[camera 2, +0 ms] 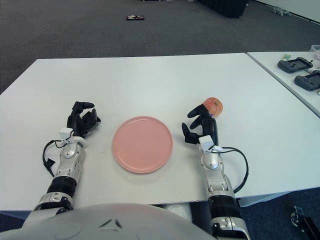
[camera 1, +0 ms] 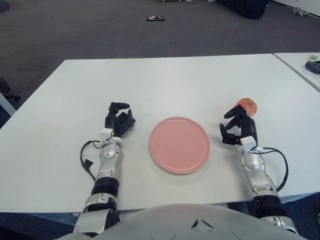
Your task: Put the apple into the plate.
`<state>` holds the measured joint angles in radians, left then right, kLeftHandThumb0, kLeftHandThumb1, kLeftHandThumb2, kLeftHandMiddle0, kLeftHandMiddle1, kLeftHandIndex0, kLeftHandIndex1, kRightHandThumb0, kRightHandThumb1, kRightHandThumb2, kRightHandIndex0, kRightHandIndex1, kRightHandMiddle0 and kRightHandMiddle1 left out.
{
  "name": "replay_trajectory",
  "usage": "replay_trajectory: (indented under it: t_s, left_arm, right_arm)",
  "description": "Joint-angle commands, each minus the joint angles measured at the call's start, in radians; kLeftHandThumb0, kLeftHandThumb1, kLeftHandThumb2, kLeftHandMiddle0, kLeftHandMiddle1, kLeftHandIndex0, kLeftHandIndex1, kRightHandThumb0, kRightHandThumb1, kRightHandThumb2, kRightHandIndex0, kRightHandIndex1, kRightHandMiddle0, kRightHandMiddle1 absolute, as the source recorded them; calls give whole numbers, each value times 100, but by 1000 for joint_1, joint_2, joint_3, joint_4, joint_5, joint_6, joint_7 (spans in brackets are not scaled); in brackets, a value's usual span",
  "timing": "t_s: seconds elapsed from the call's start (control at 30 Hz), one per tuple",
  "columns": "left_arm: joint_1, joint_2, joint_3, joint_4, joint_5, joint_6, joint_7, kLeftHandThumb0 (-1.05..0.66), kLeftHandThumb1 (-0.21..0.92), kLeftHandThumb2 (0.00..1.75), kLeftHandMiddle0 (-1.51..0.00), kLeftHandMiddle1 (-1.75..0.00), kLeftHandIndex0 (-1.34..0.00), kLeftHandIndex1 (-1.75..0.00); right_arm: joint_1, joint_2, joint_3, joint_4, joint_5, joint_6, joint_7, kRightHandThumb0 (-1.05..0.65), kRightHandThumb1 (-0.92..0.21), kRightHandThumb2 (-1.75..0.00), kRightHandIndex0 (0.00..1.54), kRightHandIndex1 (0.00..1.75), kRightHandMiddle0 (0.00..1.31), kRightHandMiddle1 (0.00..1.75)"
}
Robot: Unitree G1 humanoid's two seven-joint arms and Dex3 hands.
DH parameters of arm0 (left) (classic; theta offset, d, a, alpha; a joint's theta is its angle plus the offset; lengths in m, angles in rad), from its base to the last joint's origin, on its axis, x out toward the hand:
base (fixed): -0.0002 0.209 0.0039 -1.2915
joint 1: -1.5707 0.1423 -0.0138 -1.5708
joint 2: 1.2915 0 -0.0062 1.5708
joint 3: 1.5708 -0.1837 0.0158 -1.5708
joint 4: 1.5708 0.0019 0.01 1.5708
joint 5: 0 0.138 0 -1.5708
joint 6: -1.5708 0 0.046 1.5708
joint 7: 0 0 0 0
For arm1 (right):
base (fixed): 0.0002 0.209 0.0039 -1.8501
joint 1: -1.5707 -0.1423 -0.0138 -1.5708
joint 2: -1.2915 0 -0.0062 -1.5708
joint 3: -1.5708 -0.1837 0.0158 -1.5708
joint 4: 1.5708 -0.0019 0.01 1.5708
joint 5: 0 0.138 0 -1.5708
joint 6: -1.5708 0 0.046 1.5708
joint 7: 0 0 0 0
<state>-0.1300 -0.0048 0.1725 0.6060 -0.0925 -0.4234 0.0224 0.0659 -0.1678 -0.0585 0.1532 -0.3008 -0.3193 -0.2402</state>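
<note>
Your right robot hand (camera 1: 239, 127) sits slightly open just behind the round red-orange apple (camera 1: 246, 106) on the white bench (camera 1: 165, 80), right of the flat pink plate (camera 1: 179, 145), left robot hand (camera 1: 119, 119) idle beside it

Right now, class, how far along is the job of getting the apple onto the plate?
Nothing is finished: the pink plate holds nothing. In hand: the right hand is at the apple, fingers slightly open, no grasp visible. Left: gripping, carrying and placing the apple. The left hand shows left of the plate.
</note>
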Motion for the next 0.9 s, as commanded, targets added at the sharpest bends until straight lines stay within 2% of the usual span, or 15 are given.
replay_trajectory:
  t_s: [0.0,0.07,0.2,0.27,0.37,0.47,0.6,0.67,0.87]
  left_arm:
    - [37,-11,-3,56,1,38,3,-38,68,86,-78,-175,-34,-175]
    - [36,-11,-3,58,2,39,5,-38,69,85,-77,-175,-34,-175]
    - [34,-13,-2,62,0,38,5,-38,69,85,-77,-175,-33,-175]
    - [32,-14,-1,66,-2,37,5,-38,69,85,-76,-175,-33,-175]
    - [29,-16,1,71,-4,37,5,-38,70,84,-76,-175,-33,-175]
    - [27,-18,4,76,-6,34,5,-38,70,84,-76,-175,-33,-175]
    - [25,-19,5,83,-4,26,8,-38,70,84,-77,-175,-33,-175]
    - [24,-19,6,85,-5,21,7,-38,70,84,-77,-175,-33,-175]
    - [28,-20,7,83,-8,12,3,-38,68,86,-79,-175,-34,-175]
  right_arm:
    - [-8,-28,-7,-82,-51,68,2,-1,-85,-60,35,155,10,175]
    - [-6,-38,-6,-109,-84,104,-2,-21,-89,-56,18,128,15,175]
    - [-13,-53,-4,-140,-150,156,-23,-31,-91,-53,5,106,17,175]
    - [-36,-62,-3,-141,-179,179,-33,-45,-80,-71,2,93,7,144]
    - [-85,-83,-1,-133,-209,208,-37,-53,-71,-81,1,83,2,122]
    - [-119,-110,1,-141,-239,242,-26,-58,-67,-83,0,71,1,105]
    - [-131,-127,5,-164,-259,292,-7,-61,-64,-82,0,60,0,91]
    - [-140,-136,7,-191,-275,351,22,-62,-63,-81,0,53,0,84]
    - [-161,-152,17,-247,-329,508,87,-70,-62,-74,0,14,0,51]
